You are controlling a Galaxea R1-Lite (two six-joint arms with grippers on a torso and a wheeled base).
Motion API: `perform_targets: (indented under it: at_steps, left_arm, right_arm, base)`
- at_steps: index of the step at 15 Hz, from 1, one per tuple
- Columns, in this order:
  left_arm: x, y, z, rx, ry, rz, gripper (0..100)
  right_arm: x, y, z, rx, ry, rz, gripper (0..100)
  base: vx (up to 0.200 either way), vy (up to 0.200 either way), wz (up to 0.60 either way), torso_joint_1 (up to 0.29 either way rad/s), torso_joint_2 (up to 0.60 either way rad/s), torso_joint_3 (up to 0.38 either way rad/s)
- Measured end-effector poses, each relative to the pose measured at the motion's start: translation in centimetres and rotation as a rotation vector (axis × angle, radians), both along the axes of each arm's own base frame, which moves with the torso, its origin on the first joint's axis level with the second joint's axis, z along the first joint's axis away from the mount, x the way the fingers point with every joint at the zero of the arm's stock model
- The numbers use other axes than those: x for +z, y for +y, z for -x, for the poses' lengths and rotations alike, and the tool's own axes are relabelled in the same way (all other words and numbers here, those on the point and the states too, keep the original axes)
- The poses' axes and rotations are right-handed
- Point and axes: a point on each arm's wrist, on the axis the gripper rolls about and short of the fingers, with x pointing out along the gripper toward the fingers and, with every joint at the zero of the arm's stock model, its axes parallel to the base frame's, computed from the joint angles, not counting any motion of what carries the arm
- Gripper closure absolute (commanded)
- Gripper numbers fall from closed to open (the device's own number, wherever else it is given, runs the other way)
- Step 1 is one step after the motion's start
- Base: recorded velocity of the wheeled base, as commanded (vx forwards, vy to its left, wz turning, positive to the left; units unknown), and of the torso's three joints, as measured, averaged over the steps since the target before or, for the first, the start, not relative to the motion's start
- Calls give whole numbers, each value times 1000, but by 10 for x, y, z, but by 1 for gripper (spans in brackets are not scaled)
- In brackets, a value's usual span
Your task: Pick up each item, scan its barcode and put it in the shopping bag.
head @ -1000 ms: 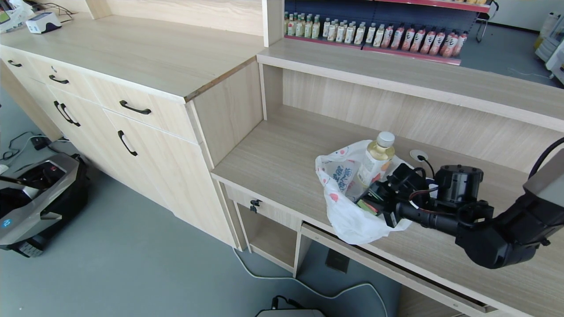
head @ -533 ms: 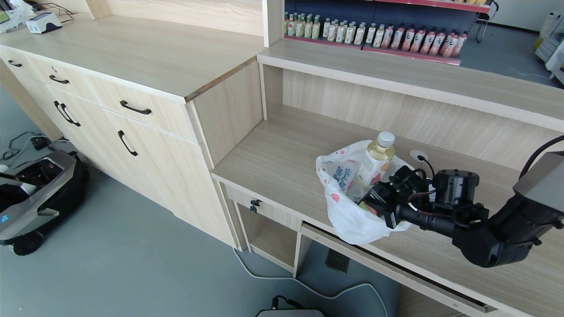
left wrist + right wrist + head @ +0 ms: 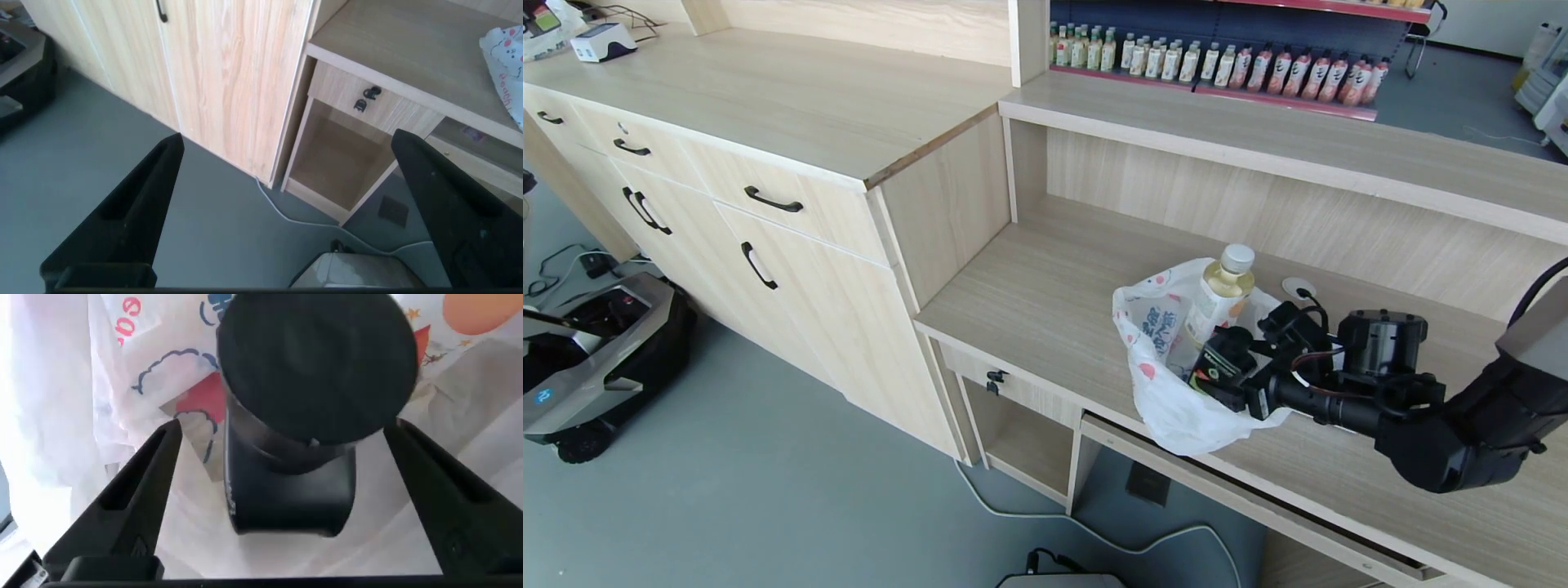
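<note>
Finding: the right gripper [image 3: 284, 437] is at the mouth of the white printed plastic shopping bag [image 3: 1168, 408], which sits on the lower pale wood counter [image 3: 1045, 286]. Its fingers are spread wide. A black cylindrical canister with a round black lid [image 3: 290, 490] lies between them, inside the bag film, and neither finger appears to touch it.

Assessment: the step in hand is the drop into the bag. The arm should draw back along its own line with the fingers kept wide, so that no film is caught. A sideways sweep should be avoided, because a clear bottle of yellow drink with a white cap [image 3: 1217, 302] stands upright in the bag just beside the gripper.

View comparison: the right wrist view shows the gap on each side of the canister, which the head view does not resolve. The head view shows the bottle and the bag's place on the counter. The left wrist view shows the left gripper [image 3: 286, 139] fully spread and empty over the grey floor [image 3: 188, 212], well apart from the bag
</note>
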Motion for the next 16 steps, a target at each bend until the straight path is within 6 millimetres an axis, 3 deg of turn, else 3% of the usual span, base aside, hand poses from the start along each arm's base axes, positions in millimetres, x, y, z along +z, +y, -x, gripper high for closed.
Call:
perform_targets:
  at_steps: [3,7,13,16]
  left_arm:
    - [0,0,0,0,0,0,0]
    - [0,0,0,0,0,0,0]
    - [0,0,0,0,0,0,0]
    - [0,0,0,0,0,0,0]
  right_arm:
    - [32,-5,19,-9,-54,-8,0]
    - [75,-30,70,-87,-39,0,0]
    - [126,-83,151,-570,-74,112,0]
    - [143,-92,194,-752,-65,91,0]
  base:
    - [0,0,0,0,0,0]
    - [0,0,0,0,0,0]
    - [0,0,-600,3,5,4]
    - [0,0,-600,2,-1,4]
